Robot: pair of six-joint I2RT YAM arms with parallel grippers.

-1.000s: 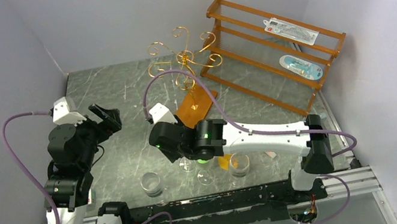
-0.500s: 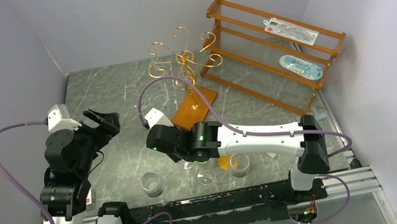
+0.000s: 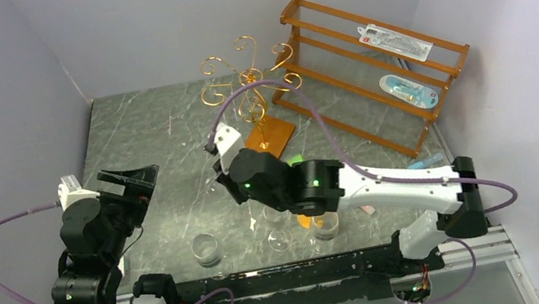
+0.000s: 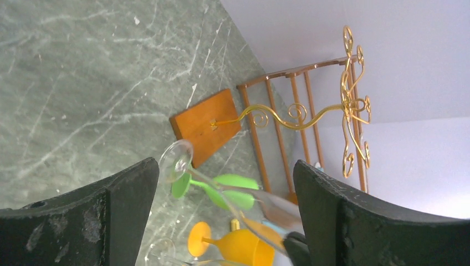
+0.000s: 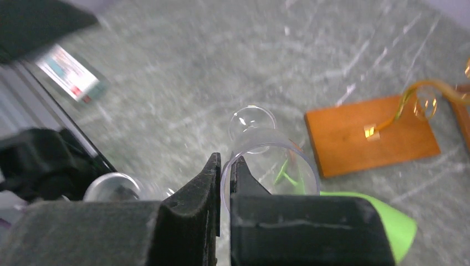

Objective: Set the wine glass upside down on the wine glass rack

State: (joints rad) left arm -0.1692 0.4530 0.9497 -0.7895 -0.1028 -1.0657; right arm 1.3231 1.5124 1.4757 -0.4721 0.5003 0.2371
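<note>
A clear wine glass (image 5: pixel 277 160) is lifted off the table and tilted, its rim pinched by my shut right gripper (image 5: pixel 224 160). In the left wrist view the wine glass (image 4: pixel 176 160) points its foot up and to the left. The top view shows the right gripper (image 3: pixel 219 183) in front of the wine glass rack (image 3: pixel 250 81), a gold wire tree on an orange-brown base (image 3: pixel 270 137). My left gripper (image 3: pixel 126 180) hangs at the left, open and empty, with its jaws wide apart (image 4: pixel 224 172).
A green glass (image 4: pixel 221 194) and an orange glass (image 4: pixel 244 246) lie near the front edge. Clear glasses (image 3: pixel 206 249) (image 3: pixel 279 239) stand there too. A brown slatted shelf (image 3: pixel 376 68) with packets stands at the back right.
The right gripper has shut on the clear wine glass and raised it away from the front row, toward the rack. The left arm has moved a little toward the front.
</note>
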